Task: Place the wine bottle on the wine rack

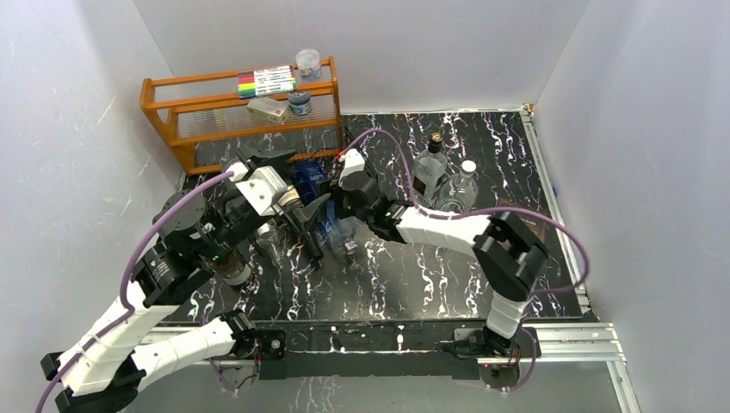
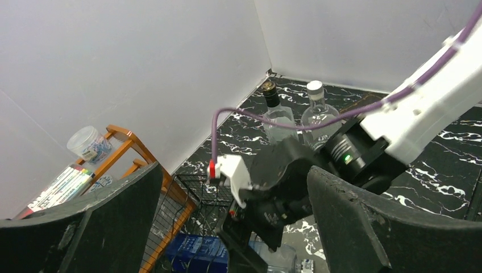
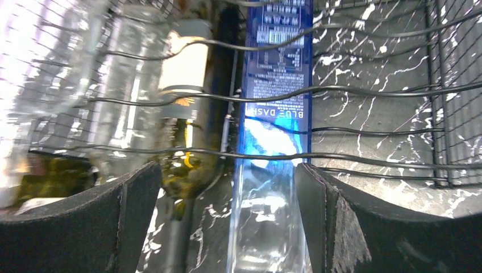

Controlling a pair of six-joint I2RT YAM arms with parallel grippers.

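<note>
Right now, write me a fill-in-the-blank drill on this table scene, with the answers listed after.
1. The blue-labelled bottle lies in the black wire ____.
2. The right hand, its fingers either side of that bottle, is ____.
3. The marker pack sits on the orange shelf's ____ tier.
Missing words: rack; open; top.

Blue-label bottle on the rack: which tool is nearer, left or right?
Right. The right tool straddles the blue-label bottle, with one open finger on each side. The left tool hangs open beside it, off to the left.
</note>
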